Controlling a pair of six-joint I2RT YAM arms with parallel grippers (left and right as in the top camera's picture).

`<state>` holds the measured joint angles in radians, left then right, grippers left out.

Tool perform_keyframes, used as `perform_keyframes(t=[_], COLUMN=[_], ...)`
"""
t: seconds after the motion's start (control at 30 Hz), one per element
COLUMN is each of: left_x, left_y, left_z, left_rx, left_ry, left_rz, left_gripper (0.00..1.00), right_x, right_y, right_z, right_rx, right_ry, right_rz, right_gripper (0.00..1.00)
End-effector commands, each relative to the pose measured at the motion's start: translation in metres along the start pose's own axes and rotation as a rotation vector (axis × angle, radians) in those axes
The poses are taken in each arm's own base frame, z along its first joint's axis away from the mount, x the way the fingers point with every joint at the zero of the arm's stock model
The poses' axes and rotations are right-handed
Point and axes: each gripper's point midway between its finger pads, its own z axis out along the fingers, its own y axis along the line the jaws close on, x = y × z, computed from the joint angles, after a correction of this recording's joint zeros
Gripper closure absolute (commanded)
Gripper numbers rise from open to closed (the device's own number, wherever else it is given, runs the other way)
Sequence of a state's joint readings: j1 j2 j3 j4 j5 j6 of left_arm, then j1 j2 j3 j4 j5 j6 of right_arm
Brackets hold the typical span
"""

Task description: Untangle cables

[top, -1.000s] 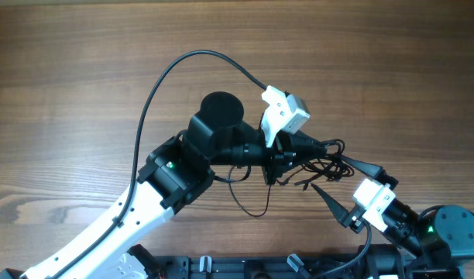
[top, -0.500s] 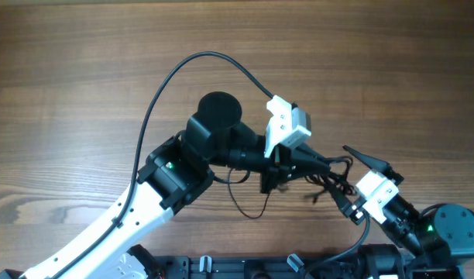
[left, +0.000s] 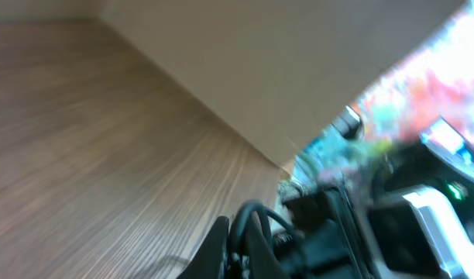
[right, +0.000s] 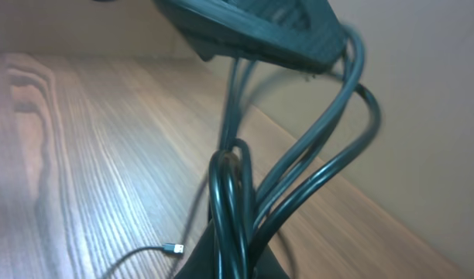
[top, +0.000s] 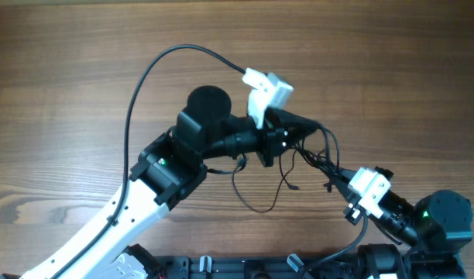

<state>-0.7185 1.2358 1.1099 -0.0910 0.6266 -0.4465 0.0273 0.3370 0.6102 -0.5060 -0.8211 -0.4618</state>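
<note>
Currently | left gripper clamped on cables | right gripper apparently pinching same bunch | raised well above table

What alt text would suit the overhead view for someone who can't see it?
A robot's left pincer and right pincer meet over a wooden table, both clamped on thin black cables stretched between them. A loose loop trails onto the wood.

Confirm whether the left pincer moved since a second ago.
Yes. The left pincer, gripping thin black cables, shifted left and away from the black rail along the bottom.
</note>
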Motion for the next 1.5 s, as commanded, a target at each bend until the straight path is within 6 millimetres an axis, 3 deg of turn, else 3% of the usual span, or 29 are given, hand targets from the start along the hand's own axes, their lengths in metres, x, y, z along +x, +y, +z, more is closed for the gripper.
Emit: perform_keyframes(t=[0.0, 0.13, 0.3, 0.37, 0.47, 0.53, 0.63, 0.77, 0.9, 1.3, 1.37, 1.43, 1.47], left_x=[-0.030, -0.023, -0.019, -0.018, -0.014, -0.013, -0.010, -0.010, -0.009, -0.001, -0.001, -0.002, -0.003], left_y=[0.042, 0.057, 0.053, 0.048, 0.038, 0.034, 0.025, -0.003, -0.009, -0.047, -0.049, -0.050, -0.050], left_z=[-0.024, -0.030, -0.029, -0.028, -0.026, -0.026, -0.025, -0.026, -0.025, -0.012, -0.012, -0.012, -0.012], left_rx=[-0.174, -0.224, -0.200, -0.173, -0.117, -0.098, -0.049, 0.102, 0.126, 0.232, 0.239, 0.241, 0.241], left_ry=[-0.135, -0.113, -0.089, -0.072, -0.042, -0.030, -0.009, 0.024, 0.031, 0.044, 0.041, 0.037, 0.034], left_rz=[-0.180, -0.230, -0.220, -0.196, -0.155, -0.135, -0.127, -0.036, -0.028, 0.039, 0.045, 0.050, 0.051], left_gripper=[0.96, 0.96, 0.96, 0.96, 0.96, 0.96, 0.96, 0.96, 0.96, 0.96, 0.96, 0.96, 0.96], right_x=[-0.008, -0.011, -0.016, -0.016, -0.013, -0.008, -0.004, 0.001, 0.001, 0.001, 0.002, 0.002, 0.003], right_y=[0.017, 0.014, 0.012, 0.012, 0.007, -0.004, -0.011, -0.008, 0.003, 0.009, 0.010, 0.010, 0.011], right_z=[-0.001, -0.001, -0.001, -0.001, 0.000, 0.000, 0.000, 0.000, 0.000, 0.000, 0.000, 0.000, 0.000], right_rx=[-0.105, -0.094, -0.088, -0.088, -0.056, 0.010, 0.049, 0.036, -0.019, -0.055, -0.056, -0.057, -0.059], right_ry=[-0.044, -0.056, -0.070, -0.071, -0.056, -0.027, -0.005, 0.013, 0.001, -0.008, -0.006, -0.004, -0.001], right_rz=[0.018, 0.015, 0.023, 0.022, 0.023, 0.023, -0.035, -0.156, -0.208, -0.197, -0.193, -0.186, -0.181], right_gripper=[0.96, 0.89, 0.81, 0.61, 0.14, 0.11, 0.11, 0.14, 0.19, 0.39, 0.49, 0.90, 0.95])
